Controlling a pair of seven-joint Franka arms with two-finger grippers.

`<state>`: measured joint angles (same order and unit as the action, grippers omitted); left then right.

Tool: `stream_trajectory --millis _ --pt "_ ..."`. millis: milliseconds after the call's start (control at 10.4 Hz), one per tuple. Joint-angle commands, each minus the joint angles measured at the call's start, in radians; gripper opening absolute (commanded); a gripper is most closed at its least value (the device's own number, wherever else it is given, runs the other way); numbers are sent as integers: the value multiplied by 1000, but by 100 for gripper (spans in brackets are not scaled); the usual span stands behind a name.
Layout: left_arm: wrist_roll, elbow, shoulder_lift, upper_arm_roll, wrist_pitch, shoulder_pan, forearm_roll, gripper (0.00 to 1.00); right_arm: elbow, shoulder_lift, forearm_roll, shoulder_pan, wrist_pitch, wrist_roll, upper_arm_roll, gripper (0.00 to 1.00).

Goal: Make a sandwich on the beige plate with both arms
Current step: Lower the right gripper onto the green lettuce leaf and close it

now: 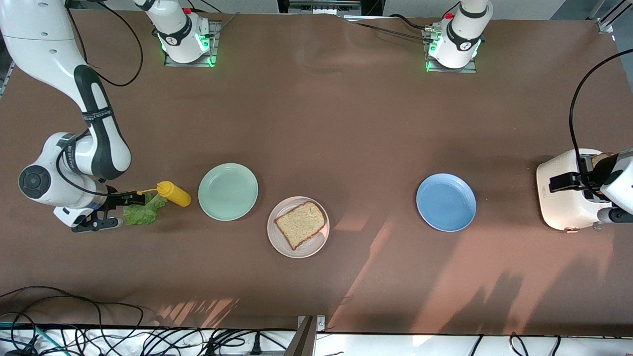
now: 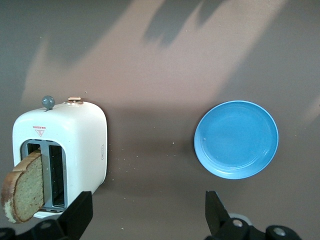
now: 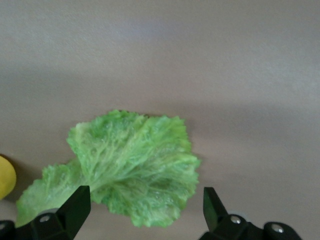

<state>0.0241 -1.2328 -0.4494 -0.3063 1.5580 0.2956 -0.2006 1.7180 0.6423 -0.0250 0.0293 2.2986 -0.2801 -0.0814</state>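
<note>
A slice of brown wholegrain bread (image 1: pixel 300 224) lies on the beige plate (image 1: pixel 317 242) near the middle of the table. A ruffled green lettuce leaf (image 1: pixel 144 211) (image 3: pixel 135 165) lies flat on the table at the right arm's end. My right gripper (image 1: pixel 129 210) (image 3: pixel 145 215) hangs low over the leaf's edge, open, with nothing between its fingers yet. A second bread slice (image 1: pixel 601 159) (image 2: pixel 22 192) sticks out of a white toaster (image 1: pixel 564 198) (image 2: pixel 75 145). My left gripper (image 1: pixel 591 198) (image 2: pixel 147 215) is above the toaster, open and holding nothing.
A yellow squeeze bottle (image 1: pixel 174 194) (image 3: pixel 5 175) lies beside the lettuce. A mint-green plate (image 1: pixel 228 191) sits between the bottle and the beige plate. A blue plate (image 1: pixel 446 202) (image 2: pixel 236 139) sits between the beige plate and the toaster. Cables run along the table's near edge.
</note>
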Motion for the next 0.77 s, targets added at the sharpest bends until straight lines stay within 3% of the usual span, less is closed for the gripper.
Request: stream_trajectory --millis 0,482,579,675 --pt "-21 -25 32 6 -4 11 15 100 11 23 -15 14 65 -16 29 100" --pt "13 -19 32 -4 -4 25 17 100 14 39 -16 27 81 -30 32 100" --pt "14 -17 34 -5 -6 25 17 100 14 39 -18 30 81 -57 32 92" --pt "14 -16 34 -5 -6 22 17 100 14 43 -16 34 81 -109 32 68"
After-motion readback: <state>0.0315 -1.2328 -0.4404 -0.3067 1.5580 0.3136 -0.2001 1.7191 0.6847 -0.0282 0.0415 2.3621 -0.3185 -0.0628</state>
